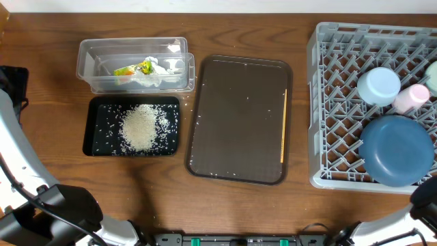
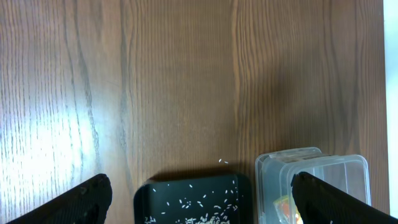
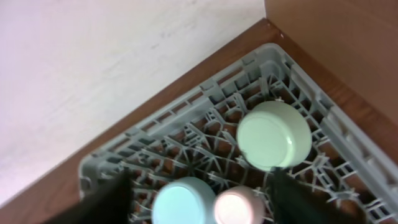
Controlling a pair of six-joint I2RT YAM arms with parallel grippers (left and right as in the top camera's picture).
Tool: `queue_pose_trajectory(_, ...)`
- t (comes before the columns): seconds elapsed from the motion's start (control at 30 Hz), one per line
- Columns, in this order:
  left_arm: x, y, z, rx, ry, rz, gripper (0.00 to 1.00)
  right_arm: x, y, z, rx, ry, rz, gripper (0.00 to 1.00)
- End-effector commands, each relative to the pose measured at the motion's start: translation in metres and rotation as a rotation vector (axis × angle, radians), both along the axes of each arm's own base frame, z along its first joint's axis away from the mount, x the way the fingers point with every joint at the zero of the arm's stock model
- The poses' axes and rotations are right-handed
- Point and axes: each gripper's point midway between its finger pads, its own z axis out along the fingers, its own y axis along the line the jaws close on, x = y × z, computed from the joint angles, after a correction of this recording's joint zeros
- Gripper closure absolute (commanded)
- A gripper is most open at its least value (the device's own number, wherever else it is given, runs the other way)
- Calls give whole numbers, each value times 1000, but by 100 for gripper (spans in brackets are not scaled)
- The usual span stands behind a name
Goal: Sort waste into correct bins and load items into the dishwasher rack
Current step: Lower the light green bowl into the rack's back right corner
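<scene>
right gripper [image 3: 200, 179] fingers sit closest to my lens, spread apart with nothing between them, over the grey rack [image 1: 328, 102]. left gripper [image 2: 200, 186] gapes wide and empty above the table edge of the black tray [image 1: 99, 113]. next down in size, the brown tray [image 1: 239, 116], then the clear tub [image 1: 92, 65] holding the wrapper [image 1: 140, 70], and the black tray holding the rice [image 1: 140, 128]. in the rack i see the dark-blue plate [image 1: 396, 150], a pale blue bowl [image 1: 379, 85], a mint bowl [image 3: 273, 135] (both look bottom-up) and the pink cup [image 1: 412, 98]. the wooden stick [image 1: 283, 126] lies along the brown tray's right edge.

Your left gripper [image 2: 200, 182] points down with its jaws spread wide and holds nothing. Your right gripper [image 3: 200, 177] also has its jaws apart, gripping nothing.
</scene>
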Motion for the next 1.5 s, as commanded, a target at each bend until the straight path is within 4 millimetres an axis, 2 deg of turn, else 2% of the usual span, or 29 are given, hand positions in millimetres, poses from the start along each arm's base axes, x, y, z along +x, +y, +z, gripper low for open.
queue_pose_trajectory(0.0,-1,1,-3,-1,14,-1,6,3,-12,-27,-32,115,-122,86)
queue_pose_trajectory(0.03,-1,1,-3,-1,14,-1,5,3,-15,-34,-37,145,-163,99)
queue_pose_trajectory(0.2,-1,1,-3,-1,14,-1,6,9,-32,-74,-104,279,-285,99)
queue_pose_trajectory(0.27,-1,1,-3,-1,14,-1,5,16,-44,-95,-128,321,-315,99)
queue_pose_trajectory(0.53,-1,1,-3,-1,14,-1,5,42,-66,-176,-106,393,-317,99)
queue_pose_trajectory(0.67,-1,1,-3,-1,14,-1,6,50,-72,-201,-101,404,-315,99)
queue_pose_trajectory(0.97,-1,1,-3,-1,14,-1,6,58,-79,-234,-92,420,-313,99)
queue_pose_trajectory(1.1,-1,1,-3,-1,14,-1,6,56,-88,-233,-127,422,-348,99)
queue_pose_trajectory(1.27,-2,1,-3,-1,14,0,6,59,-97,-213,-175,377,-383,99)
queue_pose_trajectory(1.37,-2,1,-3,-1,14,0,6,70,-92,-193,-167,305,-349,99)
queue_pose_trajectory(1.47,-2,1,-3,-1,14,0,6,88,-76,-168,-134,204,-265,97)
